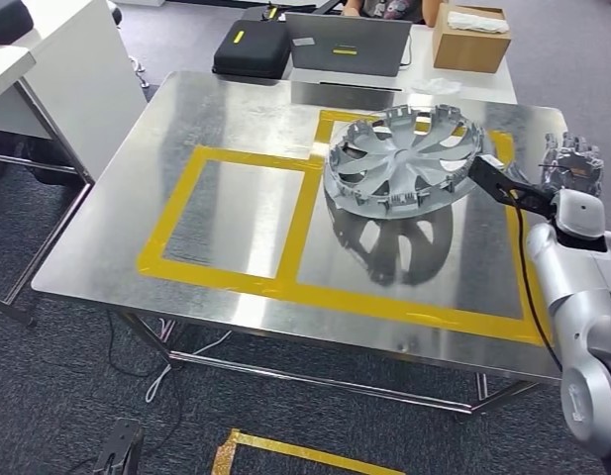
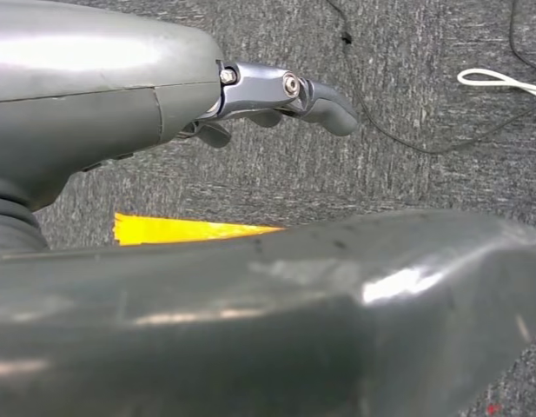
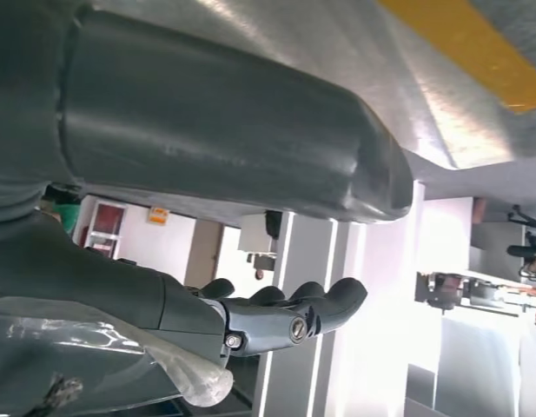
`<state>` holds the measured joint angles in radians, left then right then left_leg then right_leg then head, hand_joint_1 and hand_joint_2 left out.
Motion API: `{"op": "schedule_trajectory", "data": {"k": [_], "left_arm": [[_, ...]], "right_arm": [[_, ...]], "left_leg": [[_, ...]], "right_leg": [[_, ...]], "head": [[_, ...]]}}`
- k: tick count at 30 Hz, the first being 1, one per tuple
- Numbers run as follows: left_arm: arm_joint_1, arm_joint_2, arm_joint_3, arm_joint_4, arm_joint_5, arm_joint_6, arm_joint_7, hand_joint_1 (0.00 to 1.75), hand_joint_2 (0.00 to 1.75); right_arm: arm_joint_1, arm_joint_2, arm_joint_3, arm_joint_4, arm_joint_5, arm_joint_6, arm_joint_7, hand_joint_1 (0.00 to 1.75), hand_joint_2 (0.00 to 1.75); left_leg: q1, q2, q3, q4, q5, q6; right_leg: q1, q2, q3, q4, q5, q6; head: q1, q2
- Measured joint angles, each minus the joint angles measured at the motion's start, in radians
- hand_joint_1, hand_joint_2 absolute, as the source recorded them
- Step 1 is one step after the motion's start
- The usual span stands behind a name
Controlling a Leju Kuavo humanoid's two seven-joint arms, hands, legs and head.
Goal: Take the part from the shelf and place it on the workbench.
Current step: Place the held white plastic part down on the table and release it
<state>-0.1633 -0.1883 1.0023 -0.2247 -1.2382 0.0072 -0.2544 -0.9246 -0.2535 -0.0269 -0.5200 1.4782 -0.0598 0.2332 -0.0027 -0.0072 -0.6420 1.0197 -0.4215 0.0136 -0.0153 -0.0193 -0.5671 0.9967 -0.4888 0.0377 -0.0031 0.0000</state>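
Resting tilted on workbench (image 1: pixel 235 119), hubcap (image 1: pixel 400 158) rim clear of R hand (image 1: pixel 511 184).

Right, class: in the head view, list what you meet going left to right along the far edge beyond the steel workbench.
Black zip case → grey laptop → cardboard box.
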Motion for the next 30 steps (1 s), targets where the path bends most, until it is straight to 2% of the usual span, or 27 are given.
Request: {"op": "schedule_trajectory", "data": {"k": [3, 7, 9, 11, 13, 15, 17, 20, 22, 26, 30], "left_arm": [[0.0, 0.0, 0.0, 0.0, -0.002, 0.0, 0.001, 0.0, 0.0], [-0.001, -0.002, 0.0, 0.0, -0.005, 0.0, 0.004, 0.0, 0.0], [0.0, -0.002, 0.0, 0.0, -0.005, 0.0, 0.007, 0.0, 0.0], [0.0, -0.002, 0.0, 0.0, -0.001, 0.0, 0.006, 0.0, 0.0], [0.002, -0.003, 0.0, 0.0, 0.009, 0.002, -0.001, 0.0, 0.0], [0.004, -0.003, 0.001, 0.0, 0.02, 0.003, -0.011, 0.0, 0.0], [0.006, -0.002, 0.002, 0.0, 0.03, 0.004, -0.021, 0.0, 0.0], [0.012, -0.002, 0.002, 0.0, 0.039, 0.004, -0.029, 0.0, 0.0], [0.018, -0.002, 0.003, 0.0, 0.043, 0.005, -0.032, 0.0, 0.0], [0.024, -0.002, 0.005, 0.0, 0.058, 0.008, -0.047, 0.0, 0.0], [0.031, -0.002, 0.012, 0.0, 0.075, 0.014, -0.06, 0.0, 0.0]], "right_arm": [[0.006, -0.011, -0.02, 0.0, 0.023, 0.005, 0.003, 0.0, 0.0], [0.007, -0.028, -0.042, 0.007, 0.072, 0.032, 0.036, 0.0, 1.75], [0.01, -0.036, -0.059, 0.012, 0.082, 0.022, 0.04, 0.0, 1.75], [0.027, -0.034, -0.088, -0.002, 0.046, -0.037, -0.008, 0.0, 0.87], [0.068, -0.007, -0.141, -0.067, -0.076, -0.103, -0.135, 0.0, 0.0], [0.129, 0.049, -0.208, -0.184, -0.251, -0.117, -0.277, 0.0, 0.0], [0.204, 0.12, -0.261, -0.333, -0.426, -0.093, -0.371, 0.0, 0.0], [0.303, 0.208, -0.298, -0.523, -0.57, -0.064, -0.42, 0.0, 0.0], [0.343, 0.244, -0.313, -0.608, -0.644, -0.045, -0.445, 0.0, 0.0], [0.452, 0.325, -0.32, -0.788, -0.898, 0.014, -0.554, 0.0, 0.0], [0.586, 0.406, -0.28, -0.949, -0.99, 0.037, -0.611, 0.0, 0.0]], "left_leg": [[0.0, 0.0, 0.0, 0.0, 0.0, 0.0], [0.0, 0.0, 0.0, 0.0, 0.0, 0.0], [0.0, 0.0, 0.0, 0.0, 0.0, 0.0], [0.0, 0.0, 0.0, 0.0, 0.0, 0.0], [0.0, 0.0, 0.0, 0.0, 0.0, 0.0], [0.0, 0.0, 0.001, -0.001, -0.001, 0.0], [0.001, -0.001, 0.002, -0.001, -0.002, 0.0], [0.002, -0.004, 0.002, -0.001, -0.002, 0.0], [0.002, -0.006, 0.002, -0.001, -0.002, 0.0], [0.002, -0.006, 0.002, -0.002, -0.003, -0.001], [0.002, -0.006, 0.003, -0.001, -0.005, -0.002]], "right_leg": [[0.0, 0.002, 0.0, 0.0, 0.0, 0.0], [0.0, 0.001, 0.0, 0.0, 0.0, 0.0], [0.0, 0.0, 0.0, 0.0, 0.0, 0.0], [0.0, 0.0, 0.001, 0.0, 0.0, 0.0], [0.001, 0.0, 0.002, 0.0, 0.0, 0.0], [0.001, 0.001, 0.002, 0.0, -0.001, 0.0], [0.002, 0.0, 0.002, 0.0, -0.002, 0.0], [0.002, -0.005, 0.003, 0.0, -0.004, -0.001], [0.003, -0.006, 0.004, 0.0, -0.006, -0.002], [0.003, -0.005, 0.004, 0.0, -0.006, -0.002], [0.002, -0.004, 0.005, 0.0, -0.008, -0.002]], "head": [[0.0, 0.0], [0.0, 0.0], [0.0, 0.0], [0.0, 0.0], [0.0, 0.0], [0.0, 0.0], [0.0, 0.0], [0.0, 0.0], [0.0, 0.0], [0.0, 0.0], [0.0, 0.0]]}}
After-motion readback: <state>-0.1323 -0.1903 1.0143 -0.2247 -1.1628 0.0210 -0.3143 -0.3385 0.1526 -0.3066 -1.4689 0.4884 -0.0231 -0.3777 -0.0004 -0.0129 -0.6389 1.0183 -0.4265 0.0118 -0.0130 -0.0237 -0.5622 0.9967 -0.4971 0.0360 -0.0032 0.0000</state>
